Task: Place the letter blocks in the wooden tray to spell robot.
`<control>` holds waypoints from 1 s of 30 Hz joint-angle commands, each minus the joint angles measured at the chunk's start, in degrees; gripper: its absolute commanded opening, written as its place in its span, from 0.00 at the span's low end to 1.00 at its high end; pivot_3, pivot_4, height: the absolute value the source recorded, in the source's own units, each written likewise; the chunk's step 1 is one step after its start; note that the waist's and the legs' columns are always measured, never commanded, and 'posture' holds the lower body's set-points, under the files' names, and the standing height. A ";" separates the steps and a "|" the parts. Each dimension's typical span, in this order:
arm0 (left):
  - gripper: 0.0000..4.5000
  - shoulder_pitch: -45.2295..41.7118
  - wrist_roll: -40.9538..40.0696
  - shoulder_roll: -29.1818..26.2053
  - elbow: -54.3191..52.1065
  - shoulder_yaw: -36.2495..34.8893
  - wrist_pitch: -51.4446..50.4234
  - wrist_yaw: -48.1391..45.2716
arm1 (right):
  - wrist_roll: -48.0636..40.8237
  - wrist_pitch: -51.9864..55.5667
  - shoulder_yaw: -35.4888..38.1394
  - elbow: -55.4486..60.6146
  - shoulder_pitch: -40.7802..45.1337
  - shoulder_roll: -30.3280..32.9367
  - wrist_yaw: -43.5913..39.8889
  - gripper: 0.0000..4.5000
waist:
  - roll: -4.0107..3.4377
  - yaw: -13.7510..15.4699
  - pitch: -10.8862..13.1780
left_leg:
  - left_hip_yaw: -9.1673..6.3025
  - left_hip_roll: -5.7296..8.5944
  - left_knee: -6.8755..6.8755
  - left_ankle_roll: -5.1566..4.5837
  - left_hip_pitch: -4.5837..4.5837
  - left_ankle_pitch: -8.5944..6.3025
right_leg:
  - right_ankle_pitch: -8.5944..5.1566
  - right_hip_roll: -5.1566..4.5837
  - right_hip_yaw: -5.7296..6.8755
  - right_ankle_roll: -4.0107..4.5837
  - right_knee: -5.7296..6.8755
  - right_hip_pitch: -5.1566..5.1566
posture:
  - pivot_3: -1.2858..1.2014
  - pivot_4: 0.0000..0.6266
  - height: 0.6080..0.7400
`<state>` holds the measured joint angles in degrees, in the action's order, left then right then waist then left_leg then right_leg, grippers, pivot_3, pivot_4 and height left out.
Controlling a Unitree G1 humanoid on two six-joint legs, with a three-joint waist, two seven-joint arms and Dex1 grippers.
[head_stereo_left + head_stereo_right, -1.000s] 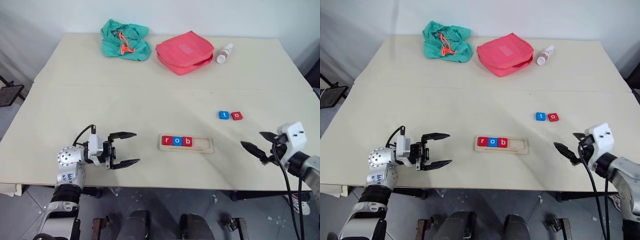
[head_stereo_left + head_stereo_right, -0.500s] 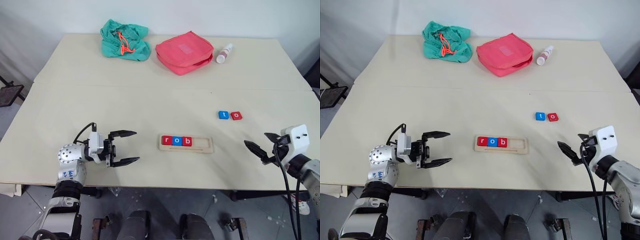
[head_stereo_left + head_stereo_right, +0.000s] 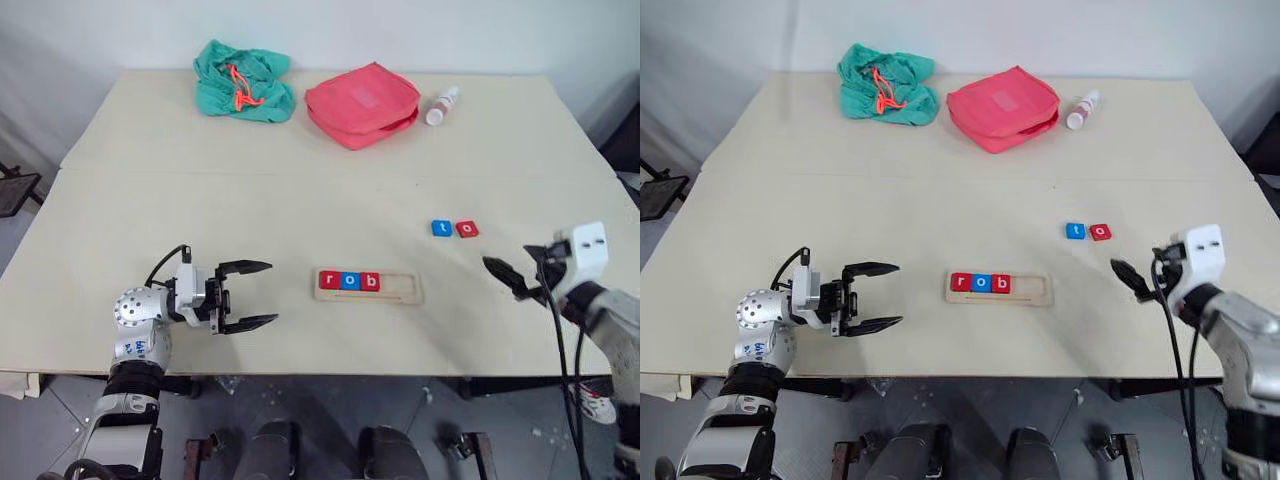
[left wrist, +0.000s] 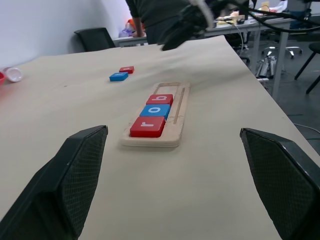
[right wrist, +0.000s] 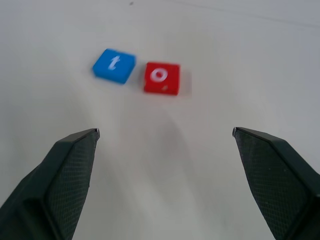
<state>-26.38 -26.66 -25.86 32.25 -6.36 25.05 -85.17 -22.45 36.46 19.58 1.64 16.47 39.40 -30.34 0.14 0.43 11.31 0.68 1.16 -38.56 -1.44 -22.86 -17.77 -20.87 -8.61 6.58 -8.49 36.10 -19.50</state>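
Note:
The wooden tray (image 3: 402, 289) lies near the table's front edge. It holds three letter blocks at its left end: red r (image 3: 330, 280), blue o (image 3: 350, 281) and red b (image 3: 371, 282). The right part of its groove is bare. A blue t (image 3: 441, 228) and a red o (image 3: 467, 229) lie side by side on the table, behind and right of the tray. My right gripper (image 3: 508, 258) is open just above the table, right of and nearer than these two tiles, with t (image 5: 114, 65) and o (image 5: 162, 77) ahead of its fingers. My left gripper (image 3: 272, 293) is open and empty, left of the tray, pointing at it.
At the back of the table lie a green cloth bag (image 3: 242, 82), a red pouch (image 3: 361, 103) and a small white bottle (image 3: 438, 105). The table's front edge (image 3: 330, 372) runs close below both grippers. A person and office chairs stand beyond the far side in the left wrist view.
My right gripper has moved forward and slightly up, closer to the loose t and o tiles, still open. The left gripper and all tiles have stayed put.

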 commanded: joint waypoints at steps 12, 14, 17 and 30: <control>1.00 3.46 -0.43 -0.48 -6.87 -0.69 -0.63 3.17 | 9.74 -11.67 -9.02 -28.48 20.53 -5.48 3.33 0.99 | 0.00 -0.82 0.00 | -0.11 0.03 0.06 0.00 -0.08 0.00 | 0.00 -0.03 0.07 0.00 0.05 -0.07 | 0.52 0.24 1.00; 1.00 4.15 -0.53 -0.58 -7.77 -0.68 -0.76 3.54 | 10.34 -12.86 -9.52 -30.62 21.24 -5.77 2.99 0.99 | 0.00 -0.80 0.00 | -0.14 0.04 0.06 0.00 -0.08 0.00 | 0.00 -0.03 0.06 0.00 0.06 -0.07 | 0.52 0.24 1.00; 1.00 5.17 -0.55 -0.65 -8.87 -0.68 -0.89 4.23 | 11.36 -14.00 -10.46 -33.39 22.03 -6.14 3.19 0.99 | 0.00 -0.82 0.00 | -0.13 0.03 0.05 0.00 -0.08 0.00 | 0.00 -0.03 0.06 0.00 0.06 -0.06 | 0.52 0.24 1.00; 1.00 5.54 -0.46 -0.38 -8.87 -0.39 -0.82 4.58 | 10.65 -10.91 -9.15 -31.54 19.57 -7.97 4.57 0.41 | 0.00 -0.52 0.00 | -0.20 0.04 -0.09 0.00 -0.08 0.00 | 0.00 -0.03 0.05 0.00 0.13 -0.01 | 0.52 0.24 1.00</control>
<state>-20.82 -26.66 -25.91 23.73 -6.37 23.89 -80.58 -11.65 23.76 9.62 -30.37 38.13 31.47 -26.56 0.14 -0.09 11.31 0.46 1.21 -38.65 -1.44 -22.94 -17.77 -20.87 -8.65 6.63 -8.50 36.25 -19.51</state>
